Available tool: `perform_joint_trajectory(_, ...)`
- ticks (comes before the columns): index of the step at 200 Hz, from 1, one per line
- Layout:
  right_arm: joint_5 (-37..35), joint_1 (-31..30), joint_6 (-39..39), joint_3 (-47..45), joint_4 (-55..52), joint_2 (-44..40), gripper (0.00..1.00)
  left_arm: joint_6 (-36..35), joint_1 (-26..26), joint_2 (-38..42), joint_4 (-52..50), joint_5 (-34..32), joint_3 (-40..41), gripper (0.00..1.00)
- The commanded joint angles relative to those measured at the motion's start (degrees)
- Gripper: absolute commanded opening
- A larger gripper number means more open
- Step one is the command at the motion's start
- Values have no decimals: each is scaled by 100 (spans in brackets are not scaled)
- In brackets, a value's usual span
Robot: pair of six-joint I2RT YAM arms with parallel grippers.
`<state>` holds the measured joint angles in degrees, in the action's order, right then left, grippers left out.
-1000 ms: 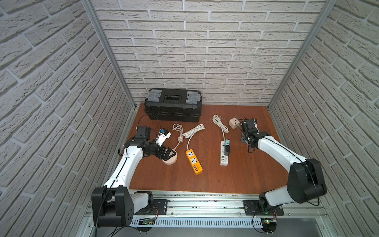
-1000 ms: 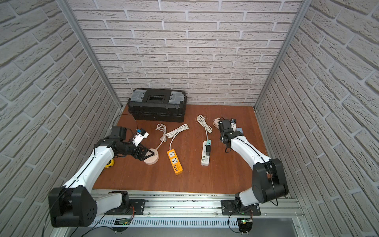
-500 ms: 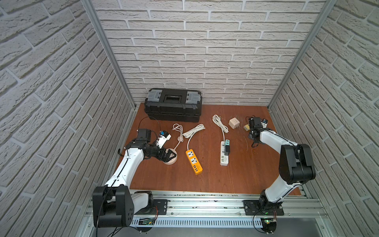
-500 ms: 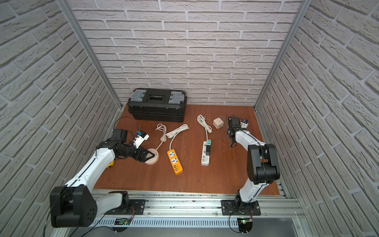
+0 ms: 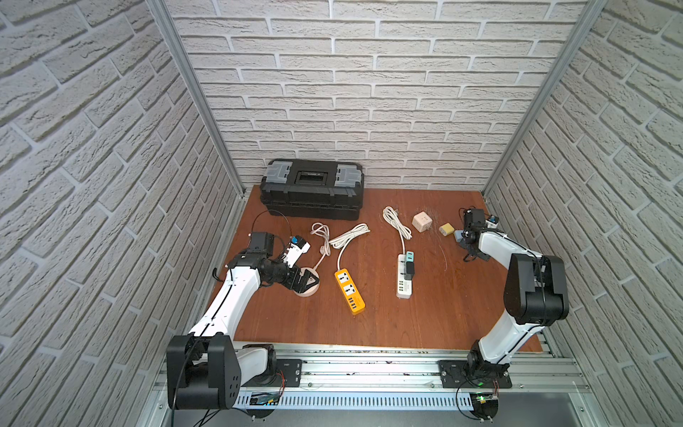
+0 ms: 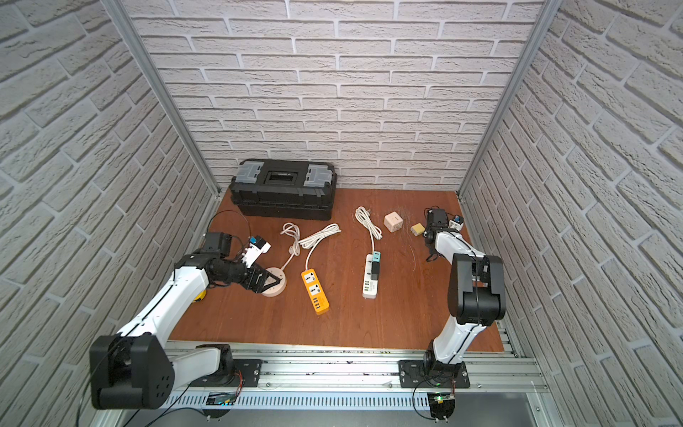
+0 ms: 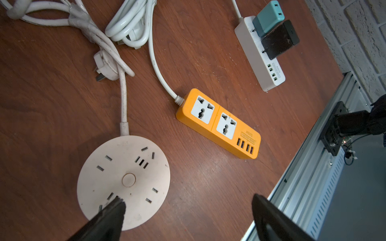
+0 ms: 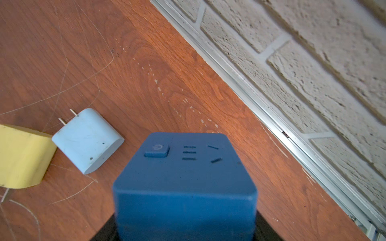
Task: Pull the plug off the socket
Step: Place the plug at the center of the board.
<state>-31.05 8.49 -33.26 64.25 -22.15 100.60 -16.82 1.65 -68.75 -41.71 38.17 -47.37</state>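
Near the table's (image 5: 369, 325) far right corner: right gripper (image 5: 467, 237), jaws part-way apart and clamped on a dark blue cube socket (image 8: 184, 187). Black finger parts show at both lower sides of the cube in the right wrist view. Upper face of the cube in plain sight, with a power button and its slots. Cannot tell whether resting on the wood or lifted.

Just beside the cube, on the wood: a pale blue plug (image 8: 87, 140). Lies flat on its side, both prongs free and pointing away from the cube. Touching or all but touching it, a yellow plug (image 8: 20, 156). Farther along toward the middle of the far edge, a white cube socket (image 5: 422, 221).

Toward the left edge: left gripper (image 7: 188, 210), spread wide, holding nothing. One fingertip (image 7: 112, 210) over the rim of a round white socket disc (image 7: 123, 181), the other past the disc above bare wood. No contact between fingertip and disc.

Mid-table: an orange power strip (image 5: 350, 292), its white cord (image 5: 349, 236) coiled toward the far edge. To its right, a white power strip (image 5: 404, 284) with a teal plug (image 5: 409, 256) and a black plug (image 5: 408, 270) seated side by side. Against the far edge, a closed black toolbox (image 5: 312, 194).
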Motion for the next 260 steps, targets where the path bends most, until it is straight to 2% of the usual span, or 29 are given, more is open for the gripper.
perform_joint_trajectory(1,11,61,-52,201,-17,47,43,-53,63,2,56,15,-19,98)
perform_joint_trajectory(8,23,69,-49,193,-3,48,50,-52,69,5,41,14,-17,98)
perform_joint_trajectory(49,195,72,38,327,-283,33,72,-79,64,8,14,14,-17,98)
perform_joint_trajectory(96,291,74,109,266,-352,-146,90,-95,68,-20,-1,23,-44,98)
perform_joint_trajectory(134,481,7,188,75,-404,-672,90,-117,64,1,19,4,-22,98)
perform_joint_trajectory(184,1100,-383,285,-633,-578,-2068,85,-239,72,122,67,-210,-78,98)
perform_joint_trajectory(206,1268,-901,316,-890,-751,-2763,81,-443,126,160,17,-246,-129,93)
perform_joint_trajectory(232,1391,-1893,282,-1127,-1022,-3381,79,-528,322,151,5,-442,-201,91)
perform_joint_trajectory(260,1502,-2999,-197,-1807,-982,-3960,79,-447,493,116,123,-548,-240,91)
